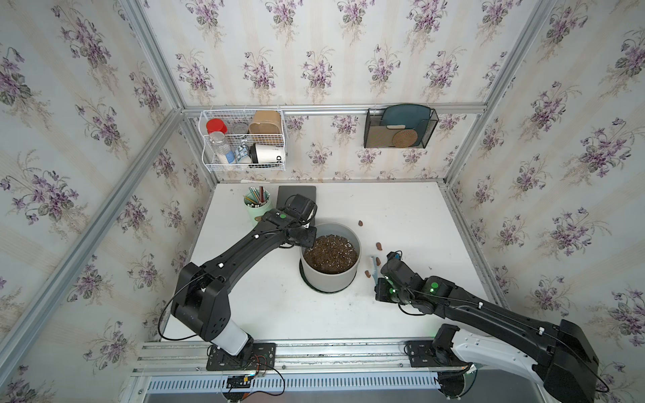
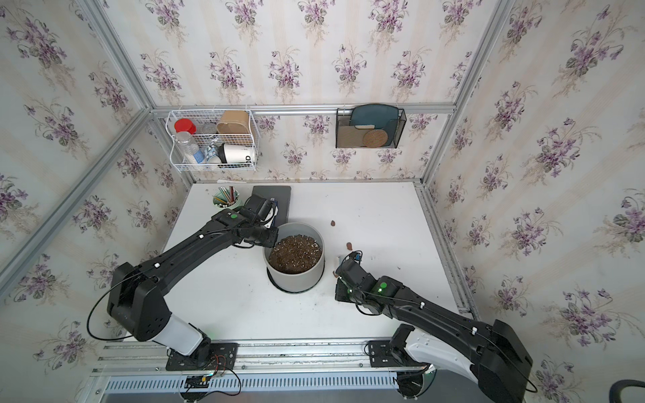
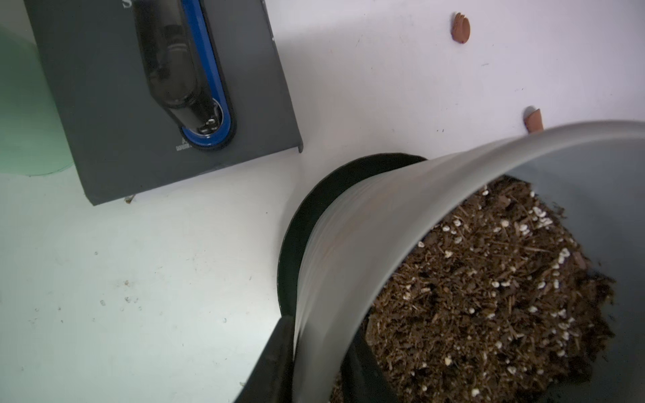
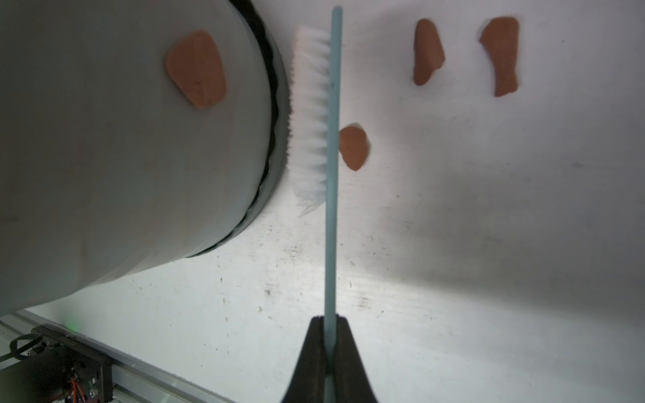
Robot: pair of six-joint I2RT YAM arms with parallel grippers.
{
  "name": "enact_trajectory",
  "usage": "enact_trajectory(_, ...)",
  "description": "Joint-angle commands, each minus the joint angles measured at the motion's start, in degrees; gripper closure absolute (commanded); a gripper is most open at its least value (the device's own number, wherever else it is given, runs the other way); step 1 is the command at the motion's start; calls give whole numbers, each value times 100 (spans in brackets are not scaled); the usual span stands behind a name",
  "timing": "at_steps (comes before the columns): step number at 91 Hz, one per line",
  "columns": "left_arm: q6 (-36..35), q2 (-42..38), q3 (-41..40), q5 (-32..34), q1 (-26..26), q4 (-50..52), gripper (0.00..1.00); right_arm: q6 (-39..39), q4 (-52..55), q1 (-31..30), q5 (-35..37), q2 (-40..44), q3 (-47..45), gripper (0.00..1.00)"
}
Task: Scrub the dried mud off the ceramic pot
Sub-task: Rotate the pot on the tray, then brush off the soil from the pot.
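Right gripper [image 4: 330, 319], clenched on the brush [image 4: 331, 174] handle: its long axis runs alongside the ceramic pot [image 4: 122, 139], bristles facing the saucer [image 4: 275, 104]. You find the dried mud [image 4: 195, 69] farther up that wall. Left gripper [image 3: 321, 356] straddles the opposite rim; you cannot tell whether it is clamped.

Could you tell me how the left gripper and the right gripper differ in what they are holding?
The left gripper clasps the pot by its rim, one finger inside, one outside; the right gripper is shut on the handle of a brush. The left gripper touches the pot directly; the right gripper only has bristles by its saucer, off the mud patch. Both hold something.
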State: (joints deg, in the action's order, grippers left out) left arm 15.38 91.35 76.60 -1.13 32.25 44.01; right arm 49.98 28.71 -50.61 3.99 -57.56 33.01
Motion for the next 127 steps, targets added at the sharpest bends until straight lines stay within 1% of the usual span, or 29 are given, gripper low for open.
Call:
enact_trajectory(1, 39, 97, 110, -351, 3, -371, 76, 100, -271, -10, -55, -127, 6, 100)
enact_trajectory(6, 50, 126, 111, -409, -4, -393, 81, 128, -330, -10, -60, -278, 18, 100)
enact_trajectory(13, 52, 154, 110, -474, -3, -373, 94, 200, -390, -11, -41, -481, 57, 100)
enact_trajectory(24, 63, 93, 55, -534, 0, -365, 100, 249, -521, -10, -38, -608, 47, 100)
enact_trajectory(40, -8, -29, -27, -573, 1, -325, 100, 154, -665, -10, -69, -727, 134, 100)
enact_trajectory(53, -91, -63, 74, -588, 1, -226, 100, -117, -880, -2, -243, -834, 205, 100)
enact_trajectory(71, -132, -112, 208, -604, 1, -148, 100, -255, -1013, 54, -314, -816, 210, 100)
enact_trajectory(92, -137, -131, 261, -678, 8, -112, 100, -300, -1276, 130, -579, -691, 167, 100)
enact_trajectory(110, -132, -147, 268, -698, 10, -109, 100, -316, -1129, 238, -496, -595, 242, 100)
enact_trajectory(127, -132, -135, 251, -659, 9, -84, 100, -411, -813, 461, -503, -166, 352, 100)
